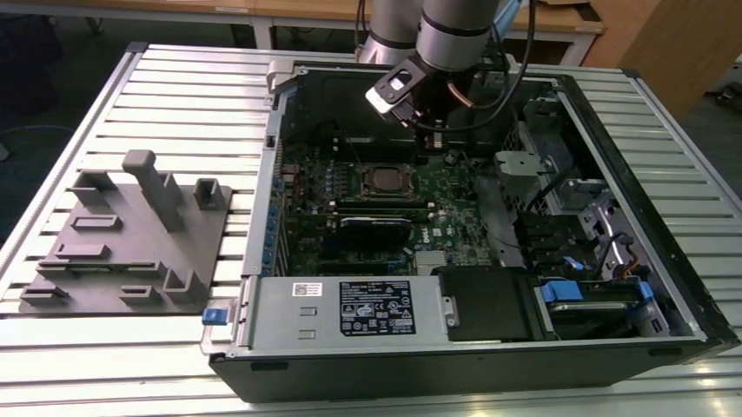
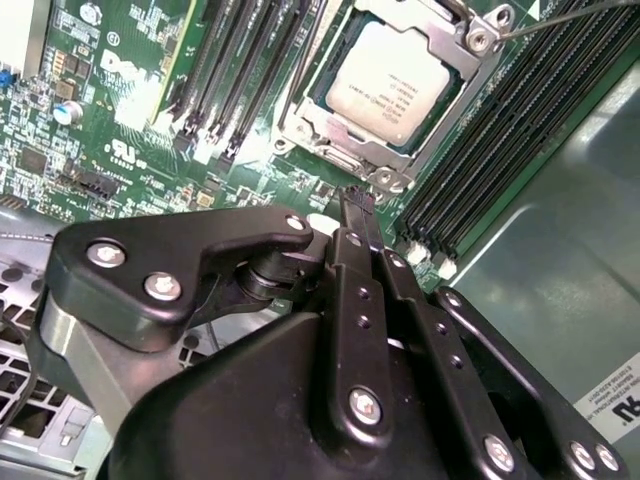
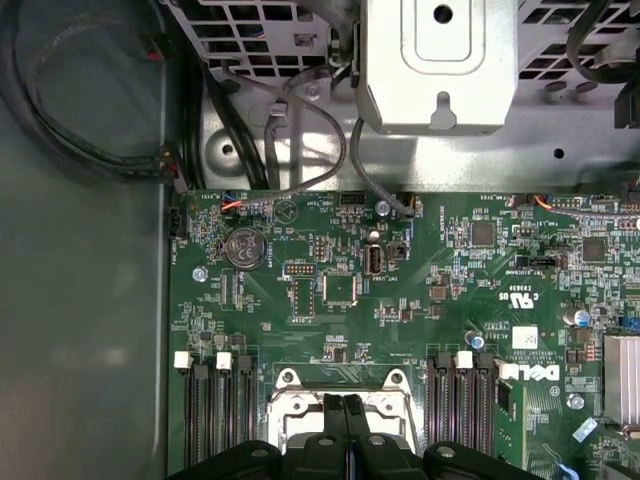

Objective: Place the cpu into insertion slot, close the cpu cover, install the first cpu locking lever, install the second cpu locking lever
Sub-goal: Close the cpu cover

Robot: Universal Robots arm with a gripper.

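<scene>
Gripper [image 2: 356, 208], fingers pressed together and empty, hangs just beside the cpu cover [image 2: 455, 50], lowered over the seated cpu [image 2: 395, 80], probably forming a narrow pushing tip.

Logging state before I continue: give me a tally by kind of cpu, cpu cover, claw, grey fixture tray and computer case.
cpu: 1
cpu cover: 1
claw: 1
grey fixture tray: 1
computer case: 1
Total: 5
</scene>
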